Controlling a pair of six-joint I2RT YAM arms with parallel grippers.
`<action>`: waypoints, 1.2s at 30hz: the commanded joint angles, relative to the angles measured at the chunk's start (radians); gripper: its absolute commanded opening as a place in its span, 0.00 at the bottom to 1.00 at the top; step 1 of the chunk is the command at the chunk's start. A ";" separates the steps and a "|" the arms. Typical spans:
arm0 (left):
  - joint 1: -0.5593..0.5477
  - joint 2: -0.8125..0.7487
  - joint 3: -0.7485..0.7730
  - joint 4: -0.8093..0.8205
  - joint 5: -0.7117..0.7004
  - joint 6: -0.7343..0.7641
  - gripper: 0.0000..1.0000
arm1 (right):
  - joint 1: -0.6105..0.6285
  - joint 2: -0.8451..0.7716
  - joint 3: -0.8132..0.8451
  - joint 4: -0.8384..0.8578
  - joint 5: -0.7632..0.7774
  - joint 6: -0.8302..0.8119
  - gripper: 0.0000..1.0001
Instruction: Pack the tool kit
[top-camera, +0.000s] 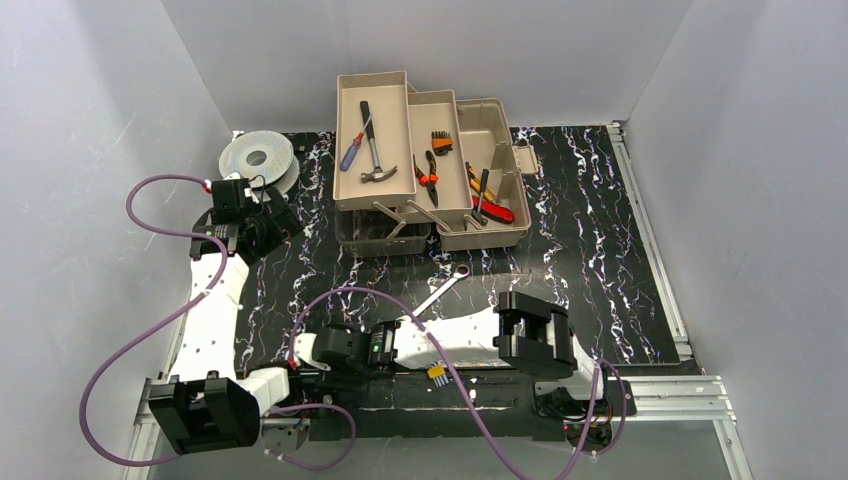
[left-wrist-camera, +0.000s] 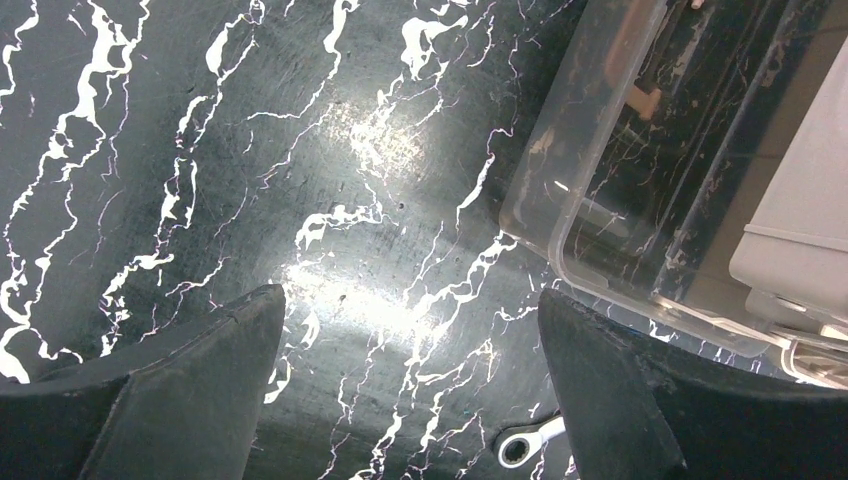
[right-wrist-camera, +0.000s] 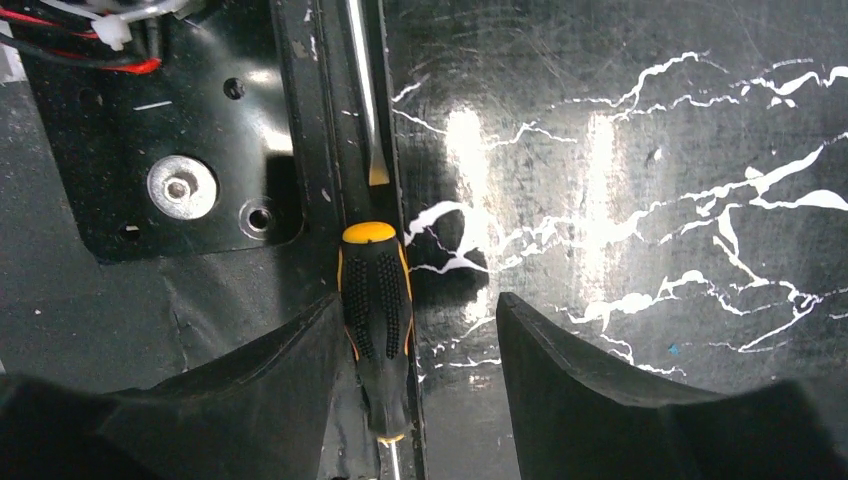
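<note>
The right gripper (right-wrist-camera: 415, 300) is partly open and empty — best to centre it over the black-and-yellow rubber-handled screwdriver (right-wrist-camera: 375, 305), then squeeze slowly.

Worktop (top-camera: 600, 260): black, veined with white like marble.
Toolbox (top-camera: 497, 115): tan-brown.
Lid (left-wrist-camera: 590, 180): clear with a smoky tint.
Hammer (top-camera: 372, 150): black grip, silver head.
Tray screwdriver (top-camera: 352, 152): blue handle.
Pliers (top-camera: 428, 180): red-orange and black handles.
Wrench (top-camera: 441, 291): silver.
Rail screwdriver (right-wrist-camera: 376, 310): black handle, yellow-orange ends, dotted grip.
Spool (top-camera: 257, 158): grey.
Cables (top-camera: 340, 291): purple.
Left claw (left-wrist-camera: 410, 310), right claw (right-wrist-camera: 415, 310): matt black.
</note>
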 joint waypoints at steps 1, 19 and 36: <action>0.006 0.004 0.027 -0.002 0.040 0.016 0.98 | 0.001 0.032 0.045 -0.002 0.013 -0.010 0.62; 0.007 0.020 0.010 0.027 0.070 0.013 0.98 | -0.074 -0.362 -0.247 0.209 0.090 0.053 0.02; 0.006 0.025 -0.044 0.095 0.189 0.026 0.98 | -0.720 -0.869 -0.393 0.211 0.003 0.412 0.01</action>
